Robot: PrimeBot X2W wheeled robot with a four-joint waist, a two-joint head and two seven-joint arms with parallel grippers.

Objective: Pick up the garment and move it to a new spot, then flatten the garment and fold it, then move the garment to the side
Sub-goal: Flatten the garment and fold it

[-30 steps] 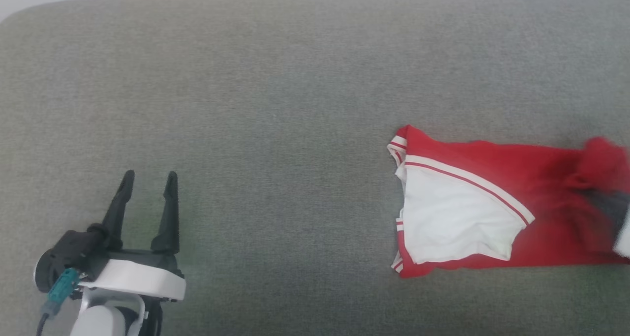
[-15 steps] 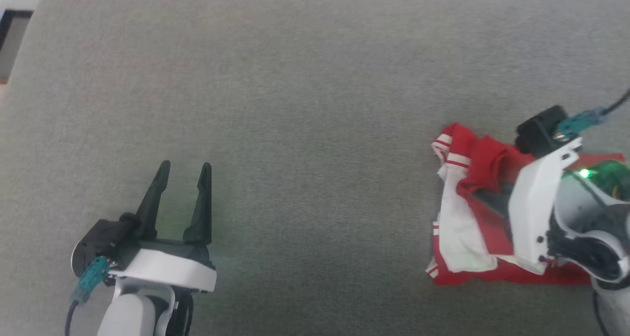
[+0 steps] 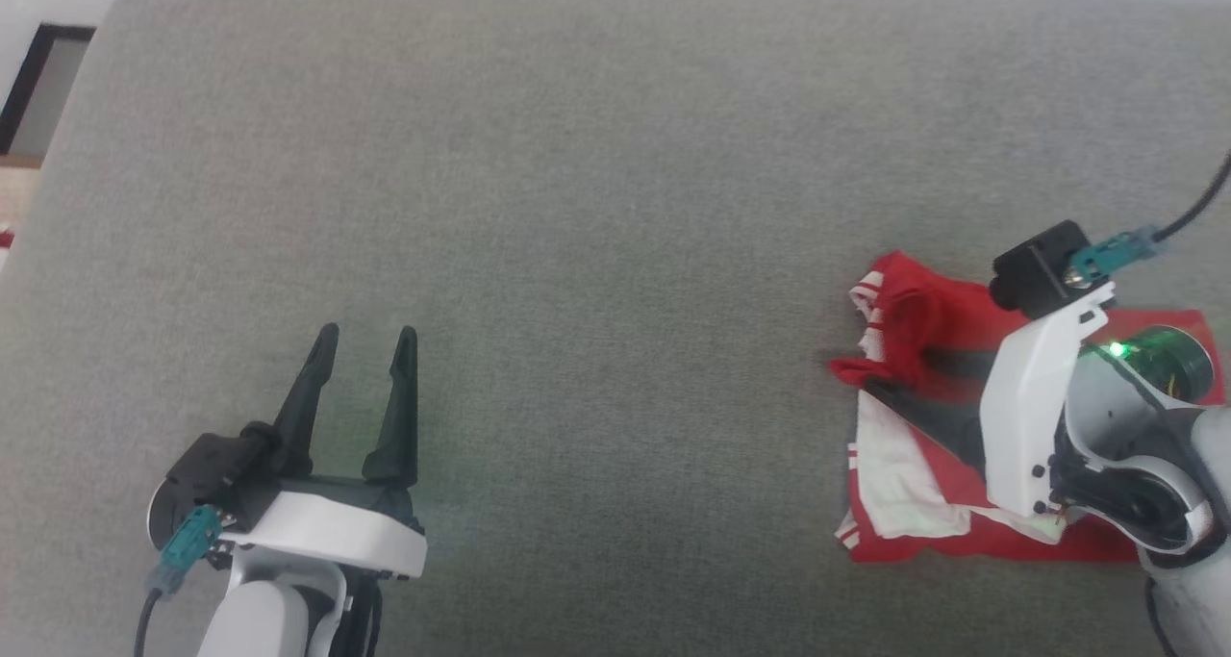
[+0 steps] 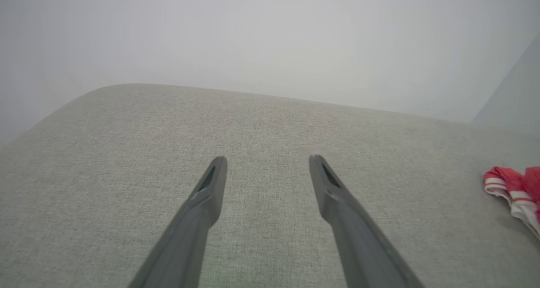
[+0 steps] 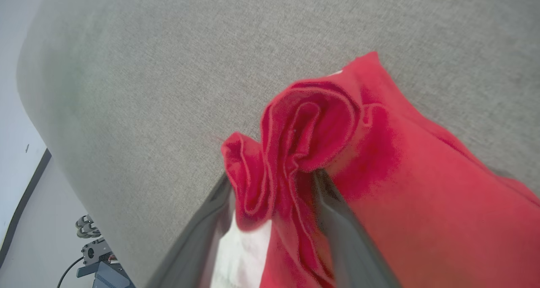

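Where the head view looks down, the grey fabric-covered surface (image 3: 615,205) carries the garment (image 3: 947,296) on its right side, well away from its rounded far-left corner: a crumpled red shirt with a white sleeve panel and striped bands turned up. The right tool (image 3: 894,366) lies over it with its dark fingers spread and a bunched red fold between them, and a green light glows on the wrist behind. The left tool (image 3: 366,330) hovers over bare cloth at the lower left, fingers wide apart and holding nothing. Beyond the far-left corner a dark frame (image 3: 38,89) stands by pale floor. From the left wrist, the left tool (image 4: 268,159) points across the surface (image 4: 253,119) to its curved far edge and a plain pale wall (image 4: 270,35), while only a striped corner of the garment (image 4: 512,187) shows at the right. From the right wrist, the right tool (image 5: 273,178) stands open around a rolled red fold of the garment (image 5: 422,203), which touches both fingers without being squeezed; past the edge of the surface (image 5: 190,68), a small cabled device (image 5: 95,254) sits on the floor.
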